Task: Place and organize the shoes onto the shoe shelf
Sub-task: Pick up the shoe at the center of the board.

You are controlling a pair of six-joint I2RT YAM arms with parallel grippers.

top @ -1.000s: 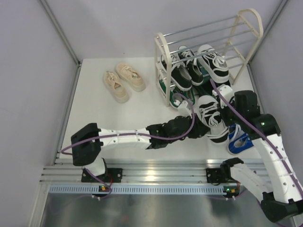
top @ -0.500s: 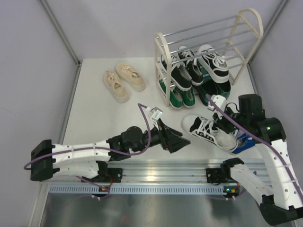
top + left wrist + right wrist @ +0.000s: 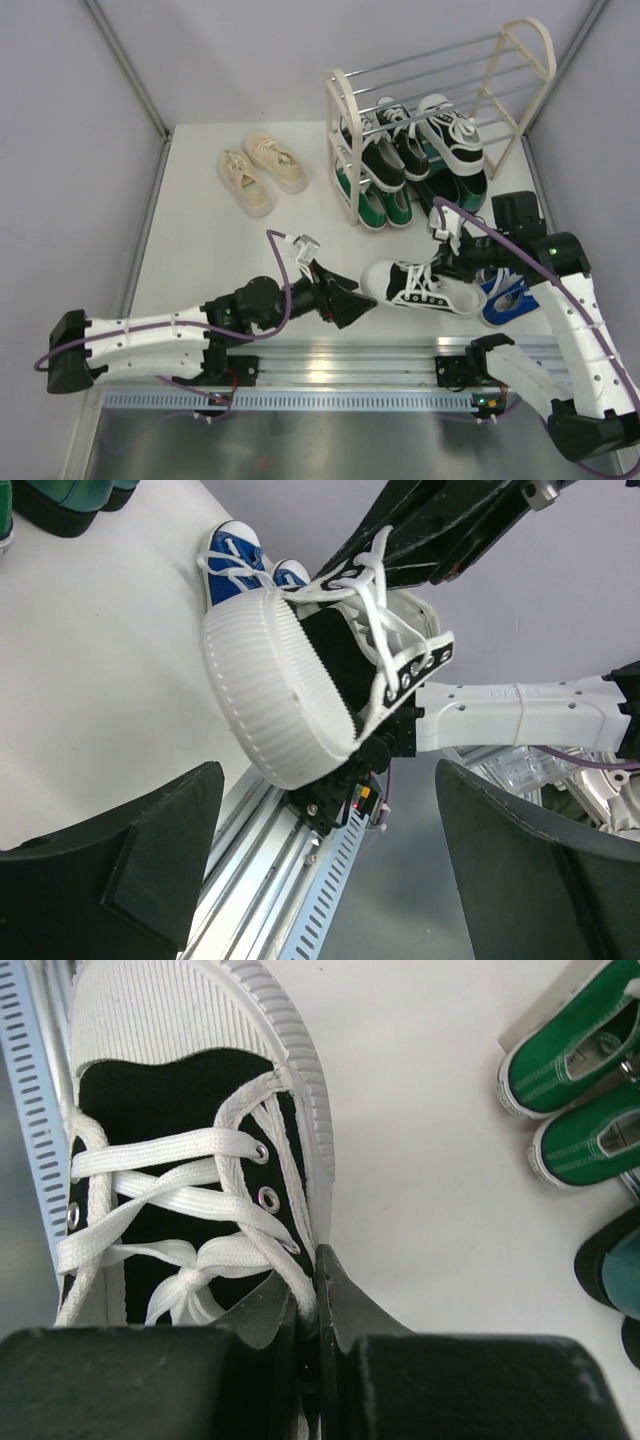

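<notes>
My right gripper (image 3: 458,266) is shut on the side wall of a black white-laced canvas sneaker (image 3: 415,286) and holds it near the table's front edge, toe pointing left. In the right wrist view both fingers (image 3: 350,1310) pinch the sneaker's (image 3: 170,1110) collar beside the laces. My left gripper (image 3: 352,300) is open and empty, just left of the toe. In the left wrist view the white toe cap (image 3: 275,705) hangs in front of the spread fingers (image 3: 110,880). The shoe shelf (image 3: 343,110) stands at the back right with several shoes in it.
Cream sneakers (image 3: 262,172) lie at the back left. Blue sneakers (image 3: 505,297) lie under the right arm, also in the left wrist view (image 3: 235,565). Green sneakers (image 3: 378,207) (image 3: 585,1060) and dark green loafers (image 3: 612,1270) sit at the shelf's bottom. A metal rail (image 3: 330,375) borders the near edge.
My right gripper has swung the black sneaker left and toward the front edge, toe now pointing left. My left arm has pulled back leftward and now faces the toe.
</notes>
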